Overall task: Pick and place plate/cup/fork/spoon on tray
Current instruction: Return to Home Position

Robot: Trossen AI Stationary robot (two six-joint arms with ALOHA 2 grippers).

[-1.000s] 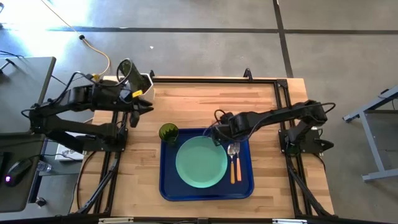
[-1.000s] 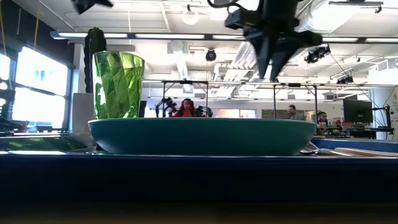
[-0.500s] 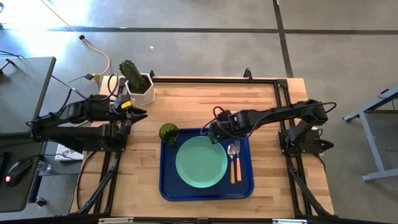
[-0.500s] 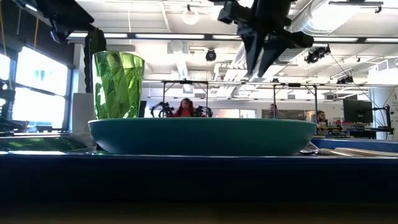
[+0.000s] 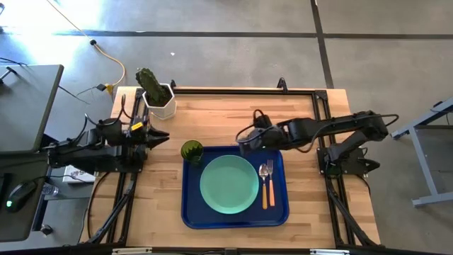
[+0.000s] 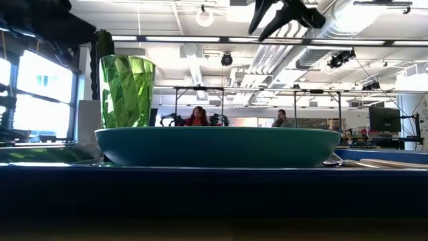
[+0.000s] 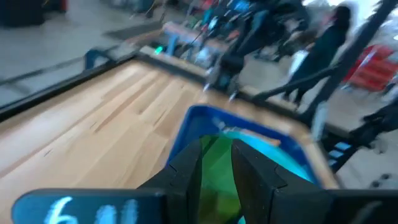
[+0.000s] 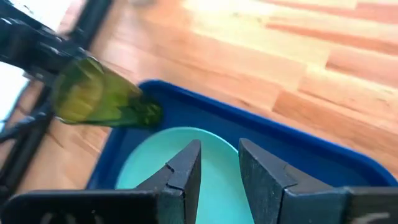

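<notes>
Cup point(image 5: 191, 150) stands at the tray's point(image 5: 279, 216) ten o'clock corner
Light, slick, likely rigid: grip mid-wall; left gripper point(image 5: 161, 134) and right gripper point(image 8: 217, 163) narrowly parted, empty

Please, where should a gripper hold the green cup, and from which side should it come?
Hold the cup around its upright wall, coming level from the left gripper's side. It stands upright at the tray's far left corner; the plate crowds its other side.
</notes>
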